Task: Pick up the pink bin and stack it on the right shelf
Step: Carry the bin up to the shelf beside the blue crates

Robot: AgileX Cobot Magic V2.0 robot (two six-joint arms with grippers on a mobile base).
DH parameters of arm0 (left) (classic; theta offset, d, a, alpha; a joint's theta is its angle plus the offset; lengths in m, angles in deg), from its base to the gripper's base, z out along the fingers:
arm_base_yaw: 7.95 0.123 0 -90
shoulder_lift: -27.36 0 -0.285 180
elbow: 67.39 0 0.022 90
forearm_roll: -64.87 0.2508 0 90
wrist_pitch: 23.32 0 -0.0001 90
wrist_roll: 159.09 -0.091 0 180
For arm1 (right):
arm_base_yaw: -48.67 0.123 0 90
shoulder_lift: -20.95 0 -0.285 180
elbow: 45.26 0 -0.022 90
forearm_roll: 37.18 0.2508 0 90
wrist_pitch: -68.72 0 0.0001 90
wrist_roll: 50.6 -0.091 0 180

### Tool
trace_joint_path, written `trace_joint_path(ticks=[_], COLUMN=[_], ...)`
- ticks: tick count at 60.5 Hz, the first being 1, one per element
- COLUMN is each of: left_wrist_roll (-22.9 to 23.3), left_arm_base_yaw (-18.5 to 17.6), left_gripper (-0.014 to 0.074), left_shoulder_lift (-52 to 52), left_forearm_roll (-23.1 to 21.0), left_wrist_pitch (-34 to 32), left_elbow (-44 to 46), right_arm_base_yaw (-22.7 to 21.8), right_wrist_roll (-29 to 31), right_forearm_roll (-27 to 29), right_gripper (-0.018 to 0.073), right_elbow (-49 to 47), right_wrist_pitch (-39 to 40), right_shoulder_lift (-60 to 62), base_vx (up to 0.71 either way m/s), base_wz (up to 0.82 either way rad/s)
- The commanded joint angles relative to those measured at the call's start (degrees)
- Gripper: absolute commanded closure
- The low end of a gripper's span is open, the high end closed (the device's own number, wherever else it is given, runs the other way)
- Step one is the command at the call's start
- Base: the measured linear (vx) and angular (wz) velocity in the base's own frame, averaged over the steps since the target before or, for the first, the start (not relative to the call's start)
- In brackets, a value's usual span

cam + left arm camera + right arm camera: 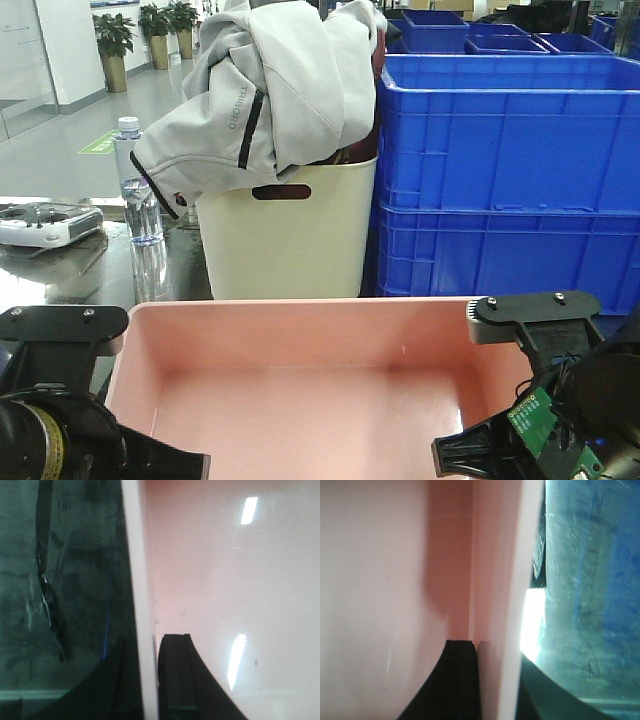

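**Left side.** The left gripper [146, 652] straddles the left wall of the pink bin [300, 380]. One finger is outside and one inside, and the jaws are narrowed onto the wall below the rolled rim.

**Centre.** The bin is empty and open side up. It sits level between both arms, just in front of a cream bin [290, 240] draped with a grey jacket [270, 90]. The glossy dark surface beside and beneath the bin is judged to be a table top. A water bottle [140, 190] stands on it to the left. Whether the bin's base rests on this surface cannot be told.

**Right side.** The right gripper [495, 662] pinches the right wall in the same manner. Blue crates [500, 170] are stacked behind.

**Procedure (judged step: placement).**
1. Lower both arms at an equal rate so the bin stays level.
2. Maintain clearance from the cream bin and the crates.
3. Release only once the base bears flat.
4. Open both jaws together, then lift straight up so the inner fingers clear the rim.
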Motion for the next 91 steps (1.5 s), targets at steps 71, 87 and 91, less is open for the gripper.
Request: trace_joint_path(ticks=[71, 87, 91], left_wrist_roll=[-0.06, -0.06, -0.06], left_arm_base_yaw=[-0.52, -0.52, -0.52], left_gripper=[0.0558, 0.0558, 0.0558], left_shoulder_lift=[-1.71, -1.71, -1.71], left_forearm_roll=[1.93, 2.11, 2.11], left_wrist_pitch=[-3.68, -3.47, -3.35], left_elbow=[1.83, 1.83, 1.83], right_arm_base_yaw=[0.11, 0.11, 0.11], right_wrist_roll=[0.53, 0.53, 0.68], right_forearm_roll=[-2.32, -2.32, -2.53], right_gripper=[0.0443, 0.0443, 0.0443], right_elbow=[-1.73, -1.73, -1.73], right_wrist_pitch=[2.78, 3.95, 3.2], right_shoulder_lift=[1.47, 1.47, 1.47], base_vx=[0.07, 0.0, 0.0], base_wz=[-0.01, 0.0, 0.0])
